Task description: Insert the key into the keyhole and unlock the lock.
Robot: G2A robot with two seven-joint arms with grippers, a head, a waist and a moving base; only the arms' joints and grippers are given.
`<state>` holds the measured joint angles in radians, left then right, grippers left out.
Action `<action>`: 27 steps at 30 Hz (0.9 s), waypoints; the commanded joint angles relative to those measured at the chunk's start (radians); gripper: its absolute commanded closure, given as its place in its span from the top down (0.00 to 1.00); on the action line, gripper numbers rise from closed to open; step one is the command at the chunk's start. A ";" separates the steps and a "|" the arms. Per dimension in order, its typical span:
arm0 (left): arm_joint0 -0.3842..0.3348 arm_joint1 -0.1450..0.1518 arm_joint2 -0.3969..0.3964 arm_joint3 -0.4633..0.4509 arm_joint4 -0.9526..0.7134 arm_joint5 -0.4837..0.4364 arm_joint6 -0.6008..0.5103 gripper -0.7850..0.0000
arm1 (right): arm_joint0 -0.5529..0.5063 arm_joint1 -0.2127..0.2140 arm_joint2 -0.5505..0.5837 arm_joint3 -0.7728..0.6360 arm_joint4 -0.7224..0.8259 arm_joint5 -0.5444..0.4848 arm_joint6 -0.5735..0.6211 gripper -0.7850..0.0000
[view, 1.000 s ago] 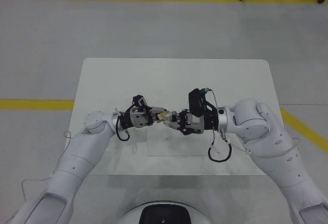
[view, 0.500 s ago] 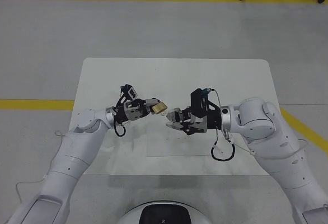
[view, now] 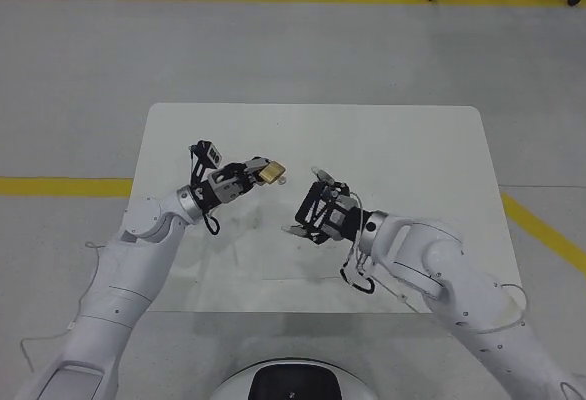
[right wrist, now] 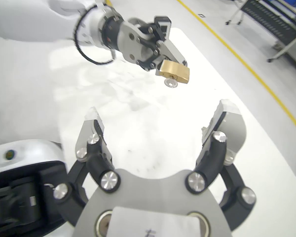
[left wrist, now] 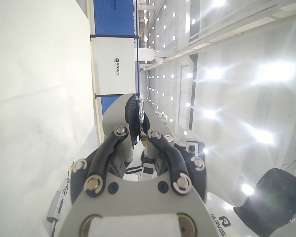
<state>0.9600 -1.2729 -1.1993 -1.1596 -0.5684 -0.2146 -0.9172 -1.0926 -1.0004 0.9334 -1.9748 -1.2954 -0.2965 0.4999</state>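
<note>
Above table (view: 423, 150), left end effector (view: 261, 170) aloft

left jaws: pinched on lock (left wrist: 143, 142) | brass sliver showing between them | white table (left wrist: 39, 75) alongside

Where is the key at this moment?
In the right wrist view, the key sits inserted in the brass padlock, which the left gripper holds above the left half of the table; the open right gripper is apart from it.
</note>
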 commanded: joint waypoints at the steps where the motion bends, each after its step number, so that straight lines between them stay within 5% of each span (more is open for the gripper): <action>1: 0.000 -0.001 0.012 -0.003 0.023 -0.004 0.008 0.00 | 0.004 -0.012 -0.053 0.020 -0.181 0.073 -0.035 0.46; 16: -0.006 -0.003 0.026 0.002 0.023 0.022 -0.006 0.00 | 0.019 -0.052 -0.106 0.053 -0.292 0.102 -0.103 0.31; 21: -0.007 -0.002 0.027 0.001 0.024 0.027 -0.012 0.00 | 0.020 -0.060 -0.095 0.060 -0.284 0.099 -0.087 0.20; 23: -0.007 -0.002 0.028 0.001 0.026 0.028 -0.014 0.00 | 0.019 -0.063 -0.091 0.063 -0.276 0.093 -0.088 0.00; 27: -0.008 -0.001 0.028 0.001 0.028 0.027 -0.015 0.00 | 0.017 -0.068 -0.076 0.069 -0.256 0.076 -0.092 0.00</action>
<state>0.9524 -1.2745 -1.1713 -1.1589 -0.5415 -0.1867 -0.9317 -1.0750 -1.0673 0.8537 -1.9070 -1.5558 -0.2167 0.4088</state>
